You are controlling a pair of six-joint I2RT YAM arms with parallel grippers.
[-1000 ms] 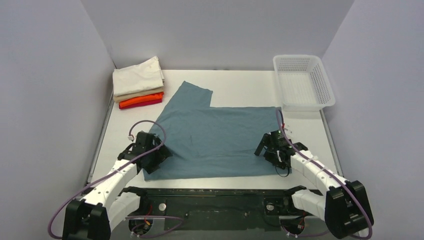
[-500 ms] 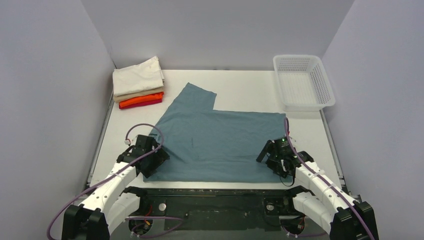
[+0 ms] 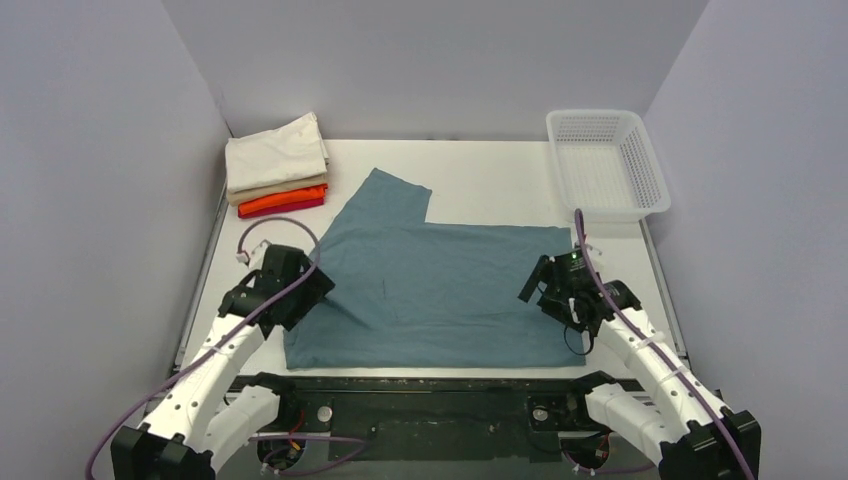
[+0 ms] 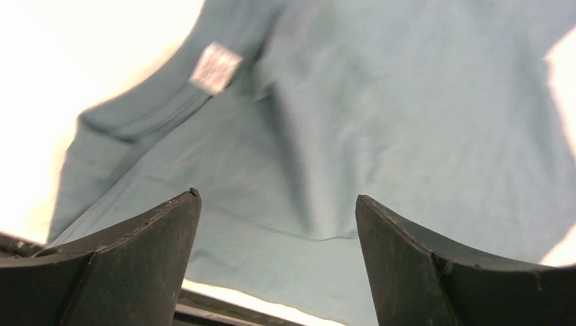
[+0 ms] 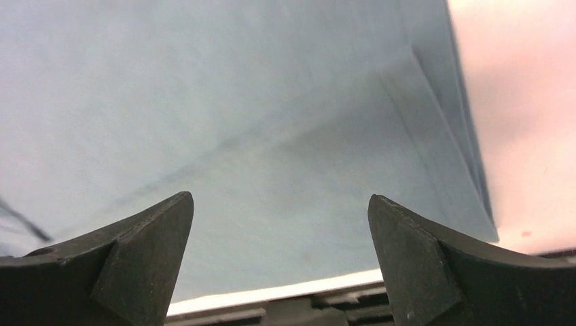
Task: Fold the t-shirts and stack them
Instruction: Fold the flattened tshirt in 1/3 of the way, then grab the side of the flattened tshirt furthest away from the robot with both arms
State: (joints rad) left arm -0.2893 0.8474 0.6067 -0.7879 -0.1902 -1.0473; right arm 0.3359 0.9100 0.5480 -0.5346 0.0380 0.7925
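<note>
Left gripper (image 4: pixel 275 204) and right gripper (image 5: pixel 280 200) hover over the teal shirt's (image 3: pixel 440 290) near corners, fingers wide apart, nothing pinched. The shirt lies spread flat mid-table. Folding looks barely begun to me. The next move probably needs the shirt's far side pinched. The folded stack (image 3: pixel 277 165) sits back left.
</note>
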